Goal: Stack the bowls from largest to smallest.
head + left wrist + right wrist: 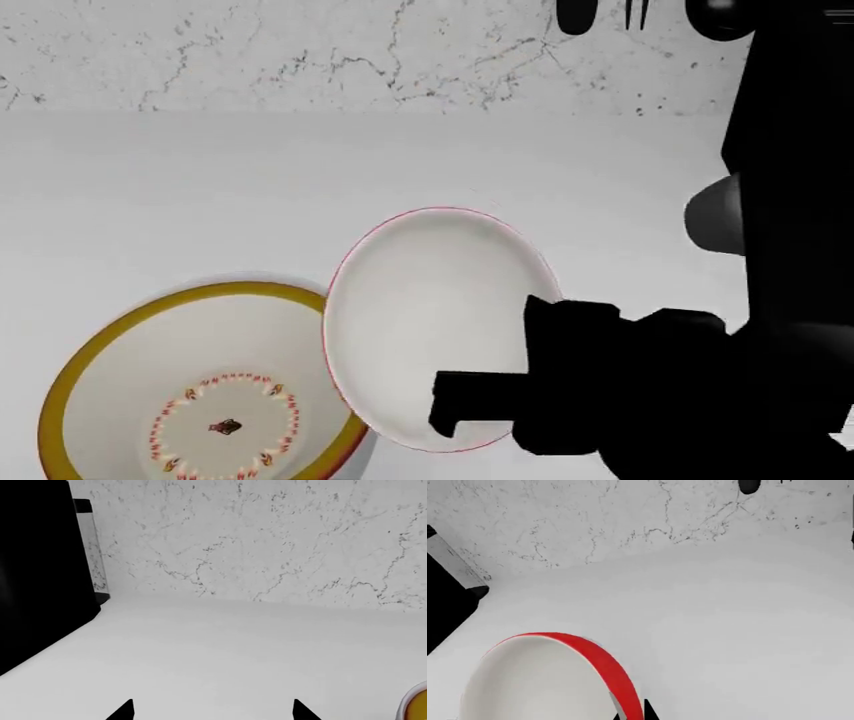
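Gripping the small red bowl (427, 320) by its rim at centre frame, tilted beside the yellow-rimmed bowl (200, 400) at lower left, the right gripper (501, 400) risked letting it slip from that shallow edge hold; the left gripper (212, 711) stood wide, empty.

Cream bowl (200, 390) with mustard rim and red-dotted ring, red-and-white bowl (427, 320), white marbled wall (267, 50)

small bowl (427, 320) was right of medium bowl (200, 390), overlapping its right rim | only medium bowl on table (200, 180) | wall (267, 50) stood behind | right gripper (461, 405) lay at small bowl's near-right edge
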